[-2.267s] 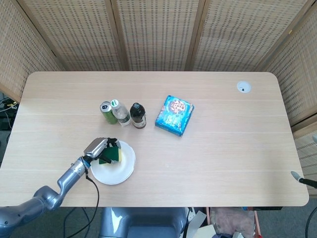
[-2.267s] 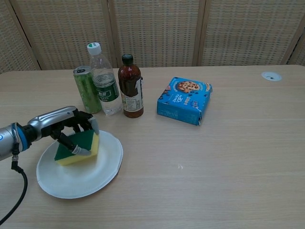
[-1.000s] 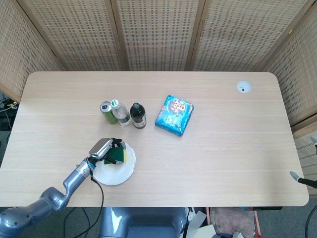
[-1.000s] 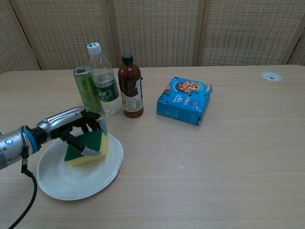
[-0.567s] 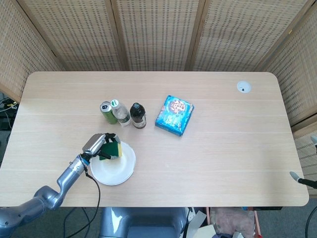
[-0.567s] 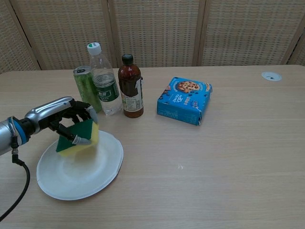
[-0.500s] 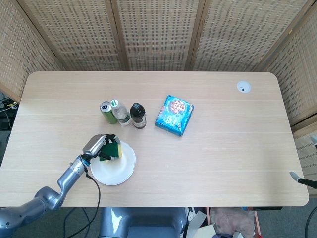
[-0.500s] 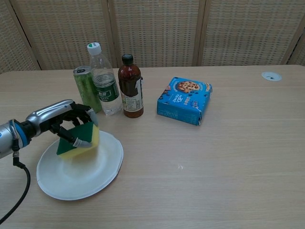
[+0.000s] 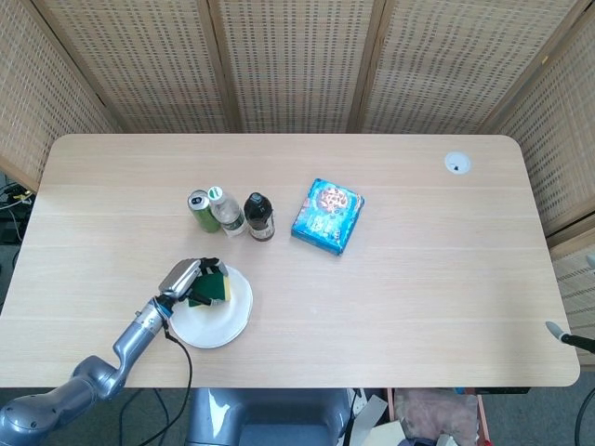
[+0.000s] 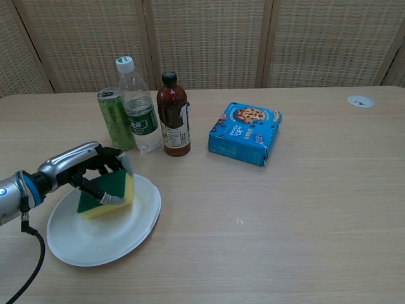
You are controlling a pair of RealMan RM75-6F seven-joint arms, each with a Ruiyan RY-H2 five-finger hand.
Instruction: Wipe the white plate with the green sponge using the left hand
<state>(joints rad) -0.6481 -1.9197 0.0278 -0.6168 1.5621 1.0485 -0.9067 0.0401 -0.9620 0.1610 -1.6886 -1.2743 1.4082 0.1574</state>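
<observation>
The white plate (image 9: pixel 226 321) (image 10: pixel 120 237) lies near the table's front left edge. My left hand (image 9: pixel 182 277) (image 10: pixel 79 164) grips the green sponge (image 9: pixel 210 290) (image 10: pixel 109 188), green face up and yellow underside showing. The sponge rests on the plate's upper left part, with my fingers curled over its top. Only the head view shows my right hand.
Just behind the plate stand a green can (image 9: pixel 199 209) (image 10: pixel 115 119), a clear water bottle (image 9: pixel 226 211) (image 10: pixel 138 107) and a dark sauce bottle (image 9: pixel 258 216) (image 10: pixel 173 115). A blue cookie box (image 9: pixel 327 216) (image 10: pixel 245 133) lies right of them. A round grommet (image 9: pixel 456 163) sits at the back right.
My left hand has slid the sponge back and forth over the plate; since half a second ago it has come slightly down and inward, and the plate has shifted a little.
</observation>
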